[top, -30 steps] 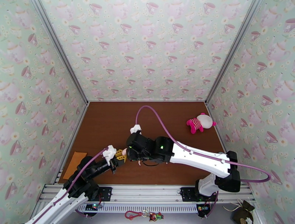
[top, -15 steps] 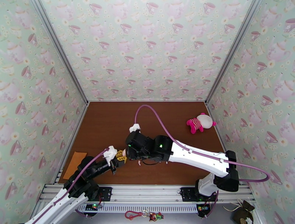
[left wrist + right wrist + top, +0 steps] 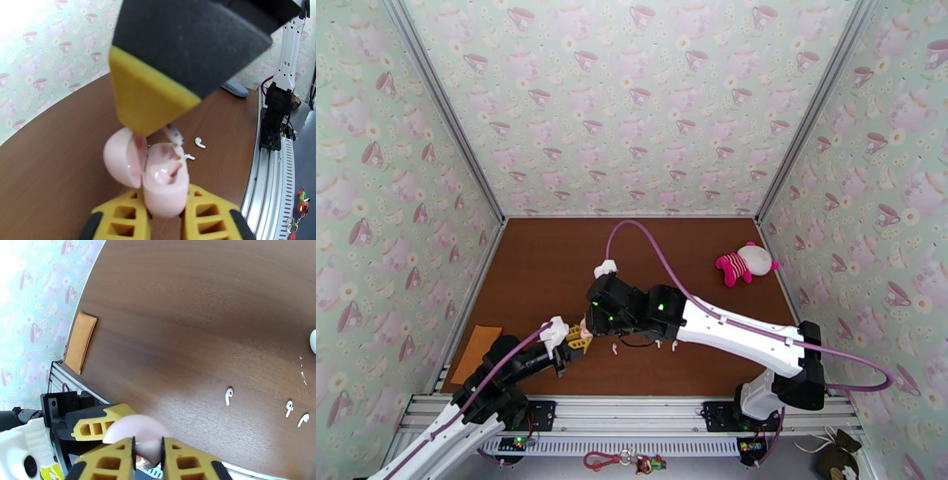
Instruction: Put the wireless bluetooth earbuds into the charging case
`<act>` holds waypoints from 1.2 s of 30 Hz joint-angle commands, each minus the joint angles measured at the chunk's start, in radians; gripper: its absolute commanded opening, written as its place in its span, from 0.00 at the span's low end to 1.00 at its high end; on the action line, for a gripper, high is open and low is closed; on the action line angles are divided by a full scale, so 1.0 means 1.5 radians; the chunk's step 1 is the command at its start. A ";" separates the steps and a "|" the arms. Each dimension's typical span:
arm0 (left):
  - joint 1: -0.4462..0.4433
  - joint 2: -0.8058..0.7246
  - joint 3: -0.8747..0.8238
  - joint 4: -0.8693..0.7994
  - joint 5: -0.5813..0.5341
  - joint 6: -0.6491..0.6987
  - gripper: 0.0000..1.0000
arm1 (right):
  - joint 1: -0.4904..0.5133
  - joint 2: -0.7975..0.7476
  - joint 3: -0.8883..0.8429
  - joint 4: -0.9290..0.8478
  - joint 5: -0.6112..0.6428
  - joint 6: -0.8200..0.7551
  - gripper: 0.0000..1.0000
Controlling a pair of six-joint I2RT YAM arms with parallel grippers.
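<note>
– Holding the charging case (image 3: 164, 185) with the left gripper (image 3: 164, 207), at the bottom middle of the left wrist frame: clenched on the lower shell, with the lid (image 3: 120, 158) standing open to the left.
– And for the right gripper (image 3: 148, 443)?
– Nearly closed, low in the right wrist frame, just above the pink case. Seems to pinch one earbud (image 3: 174, 135) by the stem, tip at the mouth of the case; hard to tell for sure.
– Where to find the other earbuds (image 3: 228, 396)?
– Lying loose on the brown table (image 3: 197, 299), lower right of the right wrist frame: one alone, then a pair (image 3: 289, 407) close together toward the right edge.
– How to handle?
– Probably very light, hard and smooth, so easy to flick away or squeeze out of the pads. Better to take gently by the stem, leaving the head free for the socket. Case also glossy and round; keep the clamp firm and low.
</note>
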 commanded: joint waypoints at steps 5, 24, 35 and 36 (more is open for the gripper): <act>-0.007 -0.010 -0.007 0.021 0.013 0.019 0.00 | 0.000 -0.013 0.007 0.021 -0.006 -0.017 0.21; -0.009 -0.009 -0.005 0.037 0.066 -0.051 0.00 | 0.048 -0.087 -0.090 0.137 0.073 -0.106 0.21; -0.007 -0.004 -0.005 0.051 0.097 -0.084 0.00 | 0.083 -0.118 -0.145 0.197 0.131 -0.155 0.21; -0.008 -0.003 -0.004 0.052 0.099 -0.085 0.00 | 0.083 -0.119 -0.149 0.201 0.132 -0.157 0.21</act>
